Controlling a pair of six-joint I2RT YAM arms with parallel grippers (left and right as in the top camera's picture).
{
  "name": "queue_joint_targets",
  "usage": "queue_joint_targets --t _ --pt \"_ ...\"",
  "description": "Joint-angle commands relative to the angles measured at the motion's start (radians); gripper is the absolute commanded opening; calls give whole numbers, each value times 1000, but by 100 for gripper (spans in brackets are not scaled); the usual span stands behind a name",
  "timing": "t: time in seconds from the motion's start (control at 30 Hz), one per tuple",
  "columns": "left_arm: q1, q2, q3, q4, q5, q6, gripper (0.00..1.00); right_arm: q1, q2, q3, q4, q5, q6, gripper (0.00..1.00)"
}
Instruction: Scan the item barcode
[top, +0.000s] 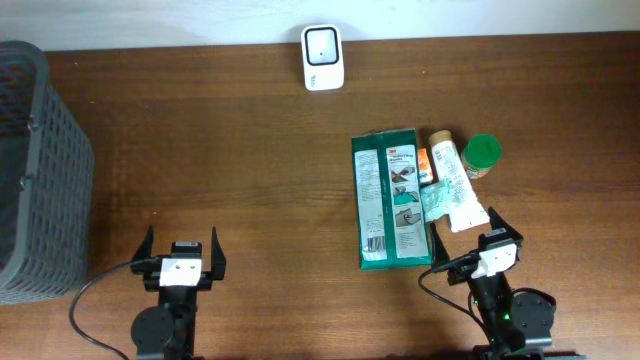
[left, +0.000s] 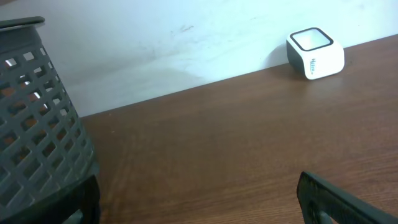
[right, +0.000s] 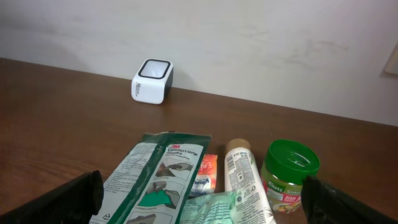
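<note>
The left claw (top: 181, 242) and right claw (top: 468, 234) both stand wide, holding nothing. The green packet (top: 388, 200) lies flat near the right claw (printed face up), well apart from the white scanner (top: 323, 57) at the far edge.

In the overhead view the wooden table (top: 230, 160) lay bare across the middle of the frame, giving a wide lane from the lower edge up to the white scanner (top: 323, 57) at top centre. A grey mesh basket (top: 40, 170) walled off the left edge. Right of centre a green 3M package (top: 388, 200) lay flat, with a small orange packet (top: 424, 163), a white tube (top: 456, 185) and a green-lidded jar (top: 481, 155) crowded against its right side. The tube's lower end sat just beside the right gripper (top: 468, 235) in the frame, with the gripper well above it. A bare strip ran along the right edge, past the jar.
</note>
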Motion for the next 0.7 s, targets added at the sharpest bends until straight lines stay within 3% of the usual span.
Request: queue_joint_targets --t 0.0,0.67 --pt "-5 -8 -7 0 14 16 99 -7 -6 -9 2 -9 -4 98" --pt "-37 11 -6 -1 11 16 99 -7 -6 -9 2 -9 -3 99"
